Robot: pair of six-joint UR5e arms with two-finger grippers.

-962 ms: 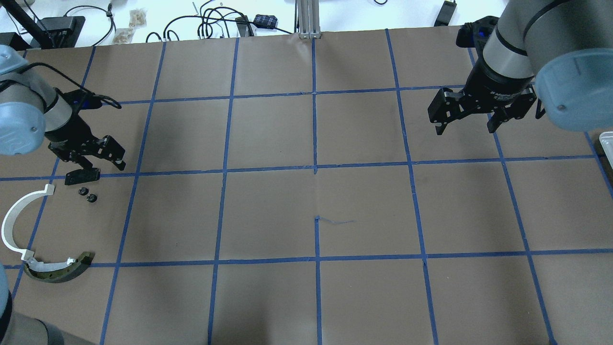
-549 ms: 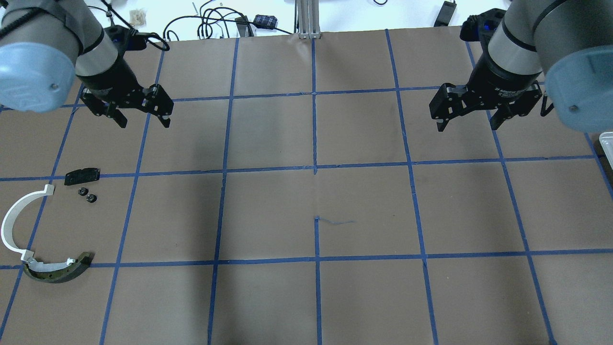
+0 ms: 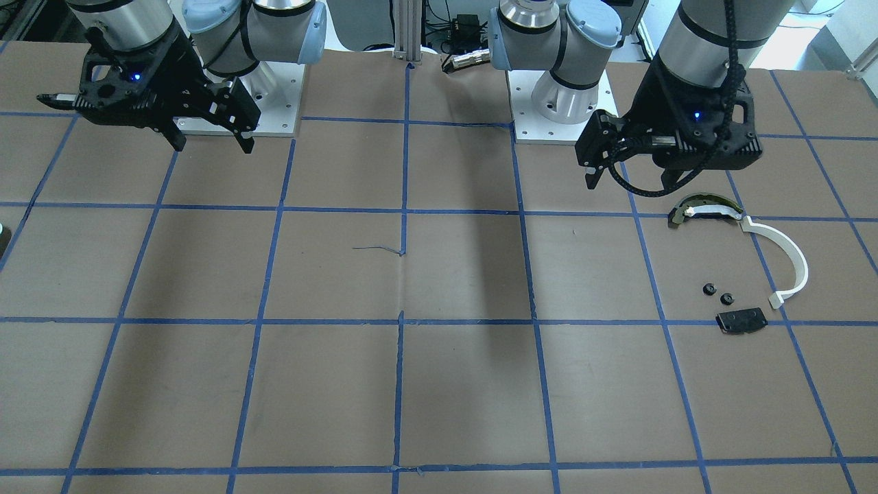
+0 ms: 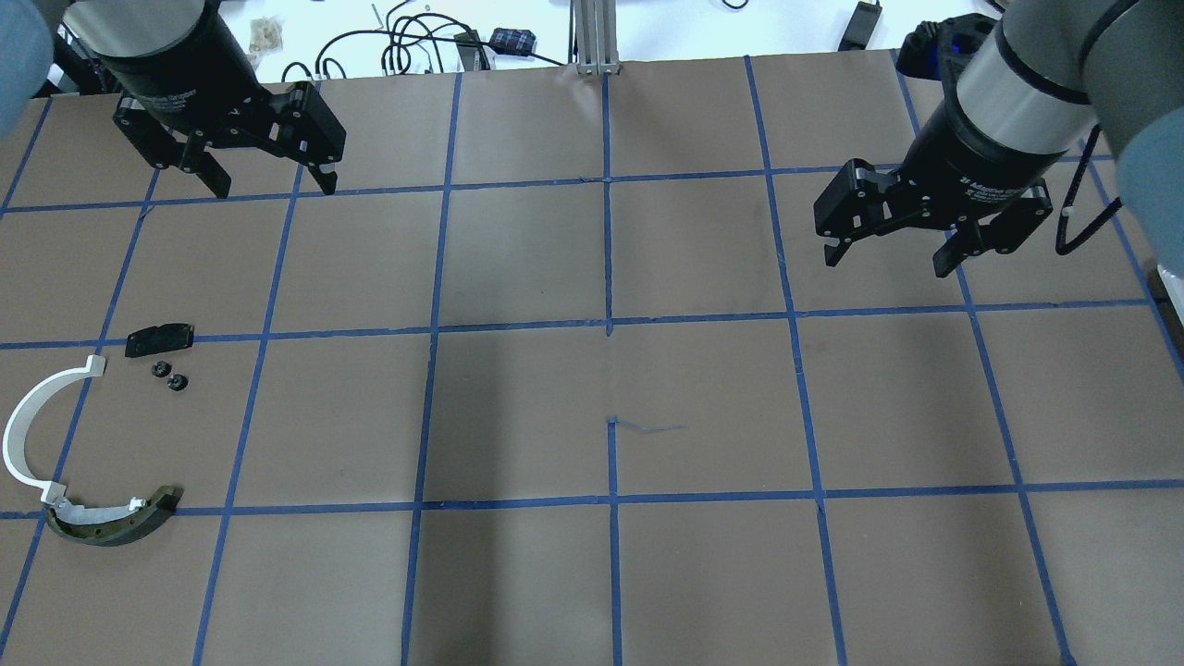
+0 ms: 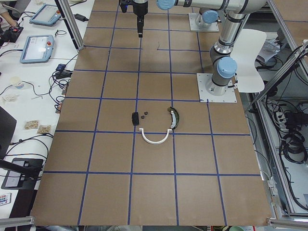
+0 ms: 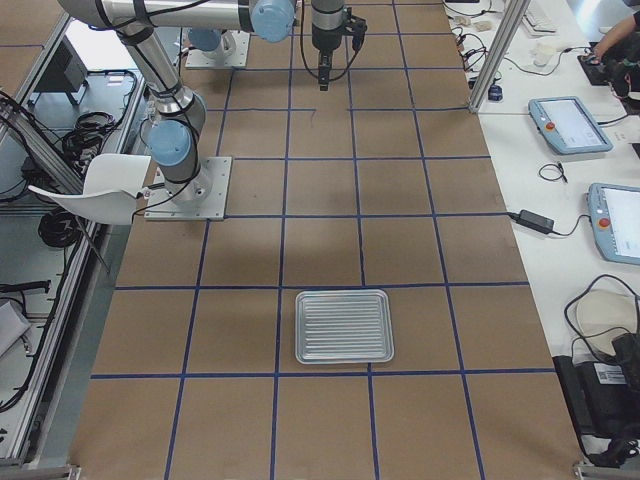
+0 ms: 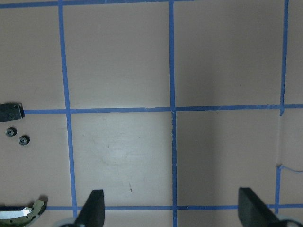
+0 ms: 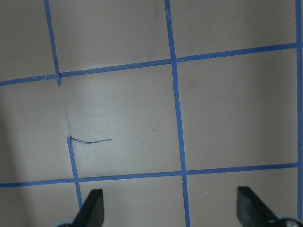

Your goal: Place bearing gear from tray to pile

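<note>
Left gripper (image 4: 275, 185) is spread wide, holding nothing, hovering high over the far part of the table. Right gripper (image 4: 886, 264) is likewise spread and bare.

One bearing gear (image 4: 159, 370) lies in the pile just beside a second gear (image 4: 178, 381), near the black plate (image 4: 160, 339), with the white arc (image 4: 23, 430) and olive piece (image 4: 111, 527) close by. I see no part on the tray (image 6: 343, 327).

Judgement: placing looks done. Next I only need to park both arms clear.

Only the pile (image 4: 111, 527) (low, loose parts) crowds the table's (image 4: 518, 416) left end.
</note>
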